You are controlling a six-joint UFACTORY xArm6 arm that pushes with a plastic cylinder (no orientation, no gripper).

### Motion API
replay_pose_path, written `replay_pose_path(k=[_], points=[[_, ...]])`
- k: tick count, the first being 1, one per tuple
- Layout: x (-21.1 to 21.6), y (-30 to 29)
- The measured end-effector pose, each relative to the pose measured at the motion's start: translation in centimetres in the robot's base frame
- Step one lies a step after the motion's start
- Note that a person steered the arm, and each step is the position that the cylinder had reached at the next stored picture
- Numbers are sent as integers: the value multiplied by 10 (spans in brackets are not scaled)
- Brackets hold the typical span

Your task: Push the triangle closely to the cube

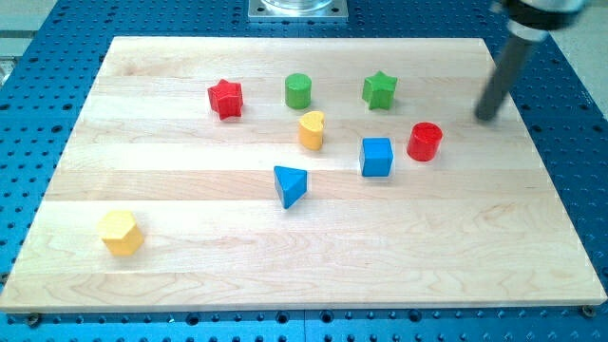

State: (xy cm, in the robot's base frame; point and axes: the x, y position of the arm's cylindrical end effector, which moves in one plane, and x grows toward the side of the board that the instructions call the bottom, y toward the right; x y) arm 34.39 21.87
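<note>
Pale wood makes up the bench [190, 275], which lies on a blue perforated base [38, 38]. Near its middle sits the blue triangle [291, 185], and the blue cube [377, 157] stands up and to the view's right of it, near but clearly apart, with bare wood between them. A red cylinder [425, 142] stands just beside the cube on the view's right. A yellow heart-shaped block [312, 130] is just above the triangle, to the cube's left. Along the view's top run a red star [226, 98], a green cylinder [298, 91] and a green star [379, 90]. A yellow hexagon [122, 233] sits alone at the bottom left. My tip [486, 118] rests near the bench's right edge, up and right of the red cylinder, touching no block and well apart from the triangle. No hand shows; the arm ends in the dark rod alone.
</note>
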Motion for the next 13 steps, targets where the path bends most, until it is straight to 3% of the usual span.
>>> replay_pose_path(k=[1,4,8,10,13], points=[[-4,-80],[35,-96],[72,-190],[126,-322],[173,-293]])
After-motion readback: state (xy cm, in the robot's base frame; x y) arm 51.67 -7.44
